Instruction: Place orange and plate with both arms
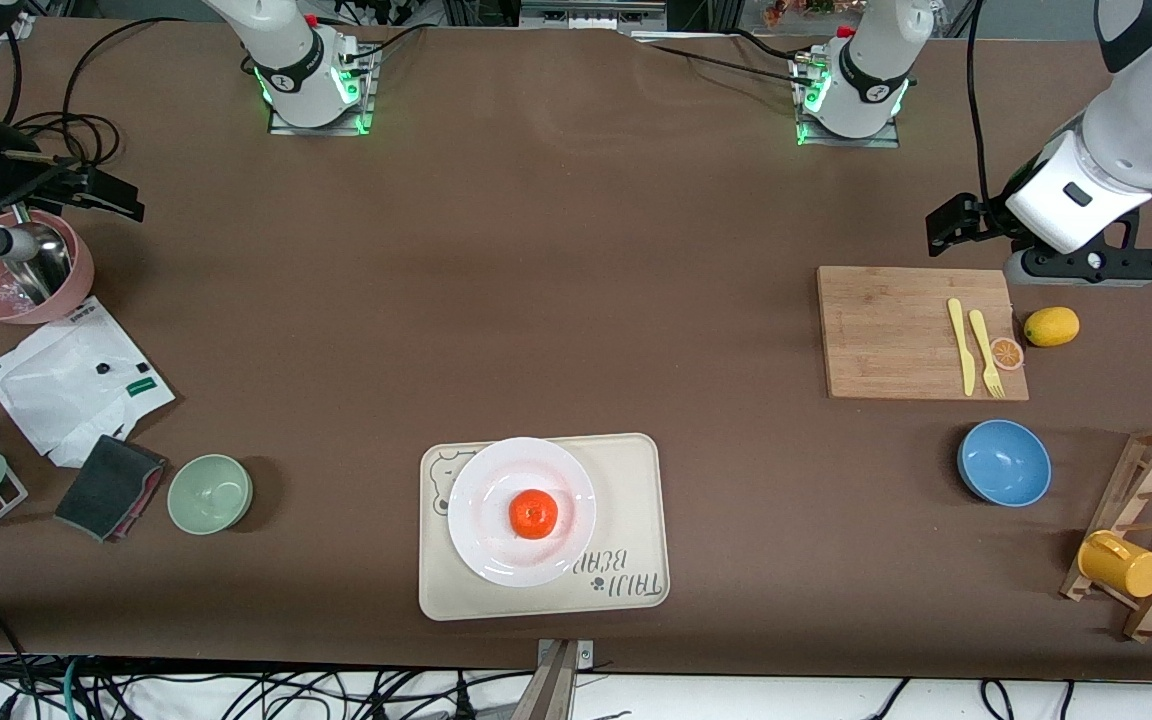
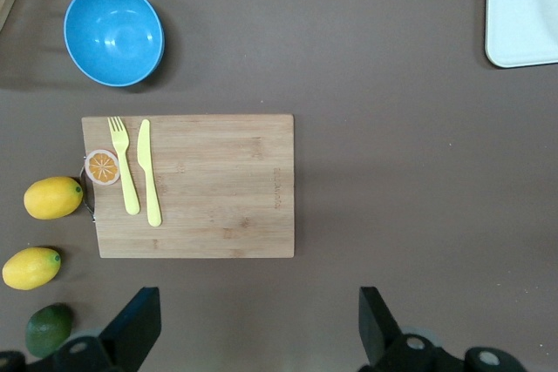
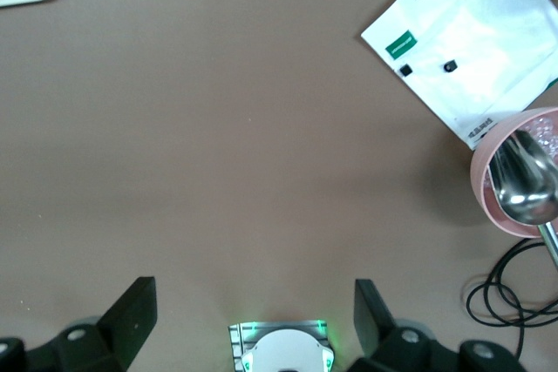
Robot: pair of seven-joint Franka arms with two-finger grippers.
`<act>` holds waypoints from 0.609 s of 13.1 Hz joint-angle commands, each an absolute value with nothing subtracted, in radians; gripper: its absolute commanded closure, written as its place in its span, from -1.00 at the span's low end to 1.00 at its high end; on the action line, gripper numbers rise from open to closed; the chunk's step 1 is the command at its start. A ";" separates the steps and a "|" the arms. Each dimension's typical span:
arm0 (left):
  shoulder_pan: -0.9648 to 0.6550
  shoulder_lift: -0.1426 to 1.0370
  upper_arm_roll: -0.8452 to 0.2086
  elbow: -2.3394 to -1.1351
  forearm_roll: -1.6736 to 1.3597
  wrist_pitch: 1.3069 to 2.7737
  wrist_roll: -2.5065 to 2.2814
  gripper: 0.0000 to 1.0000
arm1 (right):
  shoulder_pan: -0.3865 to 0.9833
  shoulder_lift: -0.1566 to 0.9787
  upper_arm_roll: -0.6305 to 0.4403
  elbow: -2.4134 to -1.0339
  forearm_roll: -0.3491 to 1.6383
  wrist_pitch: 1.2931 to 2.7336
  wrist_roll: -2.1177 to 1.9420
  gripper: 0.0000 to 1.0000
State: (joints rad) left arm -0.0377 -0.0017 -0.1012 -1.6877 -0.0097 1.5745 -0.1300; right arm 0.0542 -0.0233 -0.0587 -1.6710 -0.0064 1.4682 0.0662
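Orange (image 1: 533,514) rests on plate (image 1: 521,510), on tray (image 1: 636,500): placement apparently complete. Left gripper (image 2: 257,324) and right gripper (image 3: 253,320) empty, jaws apart, over table ends; retreat remains.

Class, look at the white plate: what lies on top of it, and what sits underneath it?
The orange rests on the plate, which sits on the cream tray. The tray surface beneath the plate is hidden.
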 commanded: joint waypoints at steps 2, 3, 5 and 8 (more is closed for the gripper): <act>-0.037 0.011 -0.104 -1.652 0.003 1.548 -0.123 -1.00 | 0.052 0.001 -0.072 -1.598 -0.012 1.460 0.052 -1.00; -0.037 0.011 -0.104 -1.654 0.003 1.548 -0.124 -1.00 | 0.052 0.003 -0.075 -1.591 -0.014 1.465 0.051 -1.00; -0.038 0.012 -0.104 -1.654 0.005 1.548 -0.124 -1.00 | 0.060 0.018 -0.074 -1.583 -0.018 1.460 0.055 -1.00; -0.037 0.012 -0.104 -1.654 0.005 1.548 -0.123 -1.00 | 0.060 0.067 -0.089 -1.502 -0.017 1.450 0.049 -1.00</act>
